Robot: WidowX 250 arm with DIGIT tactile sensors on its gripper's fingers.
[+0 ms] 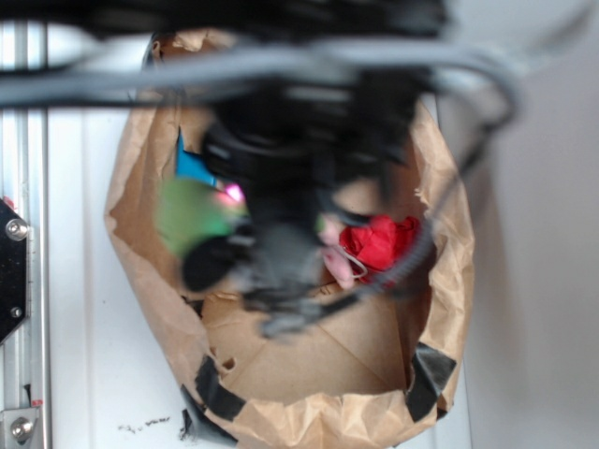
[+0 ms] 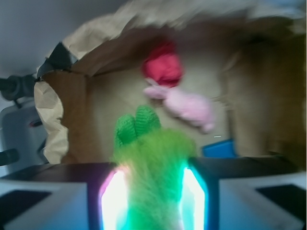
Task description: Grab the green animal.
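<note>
One brown paper bag (image 1: 440, 281) stands open on the white bench (image 1: 84, 355), its rim rolled down and patched with black tape at the corners. Inside it lie one pink plush animal (image 2: 187, 106) and one red cloth lump (image 2: 163, 67), touching each other against the bag's far side in the wrist view. One blue flat thing (image 2: 219, 148) rests on the bag floor near the pink plush; too blurred to tell what it is.

The pincer (image 2: 153, 201) is closed on the one green animal (image 2: 146, 153), its two fingers (image 2: 112, 199) pressed against the fuzzy lime body on either side, the darker green lump sticking out ahead of them. In the exterior view the green animal (image 1: 192, 220) shows as a blur at the left of the black arm (image 1: 290, 168), over the bag's opening.
</note>
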